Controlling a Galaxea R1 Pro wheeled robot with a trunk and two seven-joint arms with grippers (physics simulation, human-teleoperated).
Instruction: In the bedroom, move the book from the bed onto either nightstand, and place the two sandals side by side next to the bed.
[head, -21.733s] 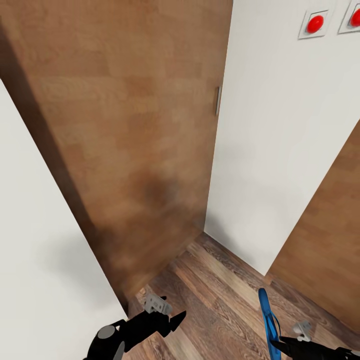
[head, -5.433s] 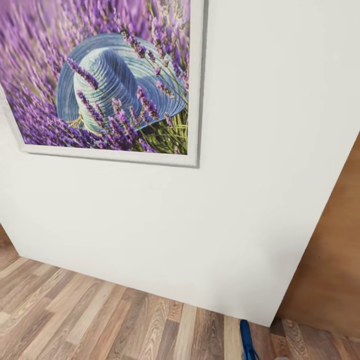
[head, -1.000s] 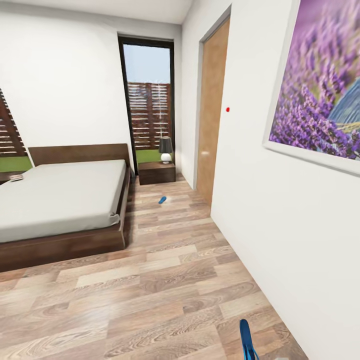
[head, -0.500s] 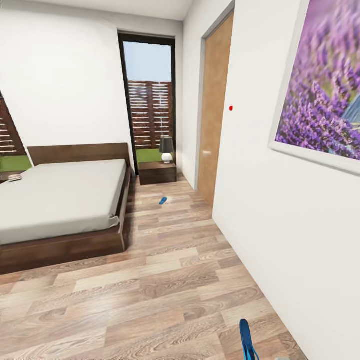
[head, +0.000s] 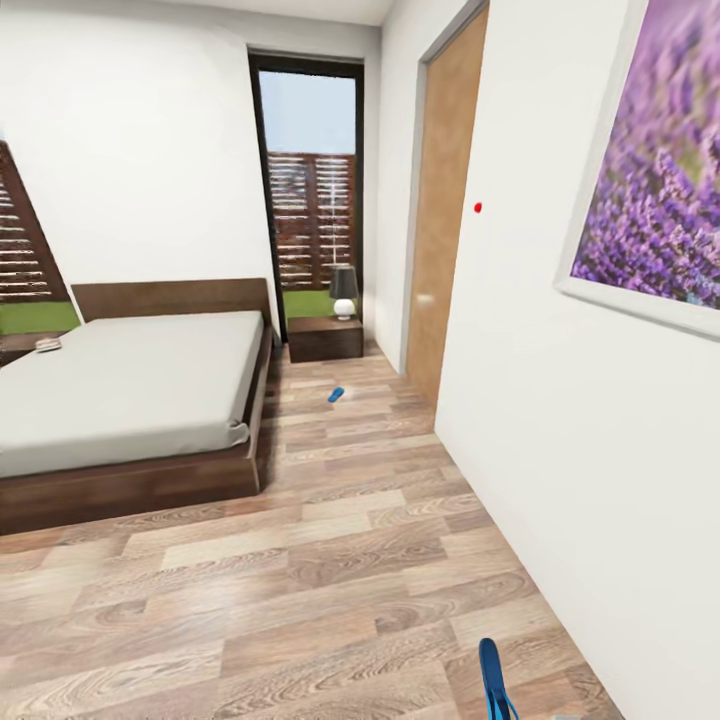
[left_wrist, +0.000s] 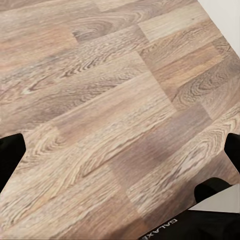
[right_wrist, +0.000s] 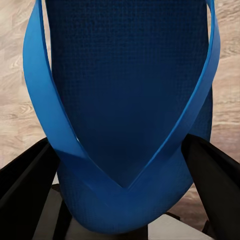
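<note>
One blue sandal lies on the wood floor between the bed and the wall, in front of a nightstand. In the right wrist view the other sandal is close up, heel end away from me, with my right gripper shut on its toe end; its tip also pokes up at the head view's lower edge. My left gripper hangs open over bare floor, holding nothing. A small pale flat thing lies by the bed's far head corner; I cannot tell if it is the book.
A lamp stands on the nightstand, with a tall window behind it. A brown door and a framed lavender picture are on the right wall. A wide strip of plank floor runs between bed and wall.
The whole head view has shifted: bed, nightstand and floor sandal sit slightly further right and the door looks nearer. The held sandal keeps its place in the picture.
</note>
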